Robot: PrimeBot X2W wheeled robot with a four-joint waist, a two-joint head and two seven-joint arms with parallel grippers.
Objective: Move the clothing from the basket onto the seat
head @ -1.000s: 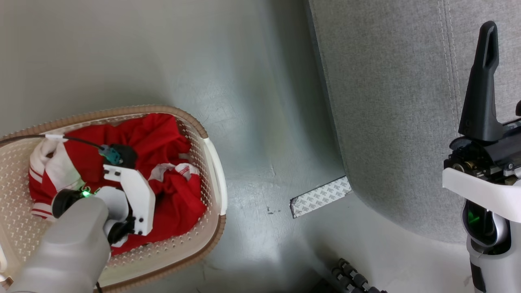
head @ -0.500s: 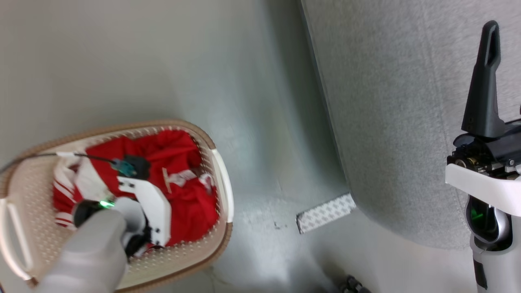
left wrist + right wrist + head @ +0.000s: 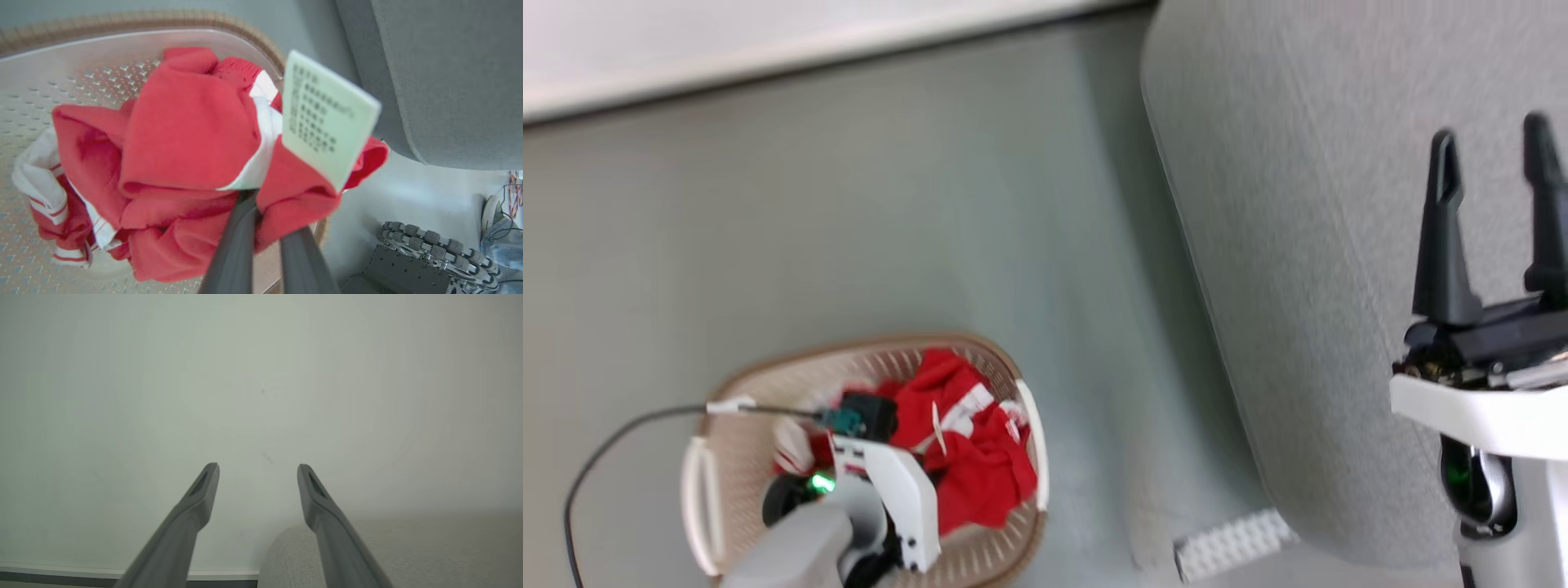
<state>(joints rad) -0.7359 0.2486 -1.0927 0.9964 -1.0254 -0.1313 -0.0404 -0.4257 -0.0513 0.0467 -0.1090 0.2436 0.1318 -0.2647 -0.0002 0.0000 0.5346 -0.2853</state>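
Count: one jersey [image 3: 184,134], one basket [image 3: 752,408], one sofa [image 3: 1298,245].
Left gripper [image 3: 261,212]: clamped on a red fold; jersey bunched round its tips, over the basket.
Right gripper [image 3: 258,471]: spread wide, empty, above the sofa.

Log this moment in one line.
left gripper shut on bright red white-striped jersey | jersey in cream perforated plastic basket, not on light-grey fabric sofa | right gripper open

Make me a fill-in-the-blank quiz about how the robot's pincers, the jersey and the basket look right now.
The left pincer is ____ on the jersey. The right pincer is ____, holding nothing. The basket has a ____ rim. The jersey is mostly ____ with white trim.
Missing: shut; open; brown; red.
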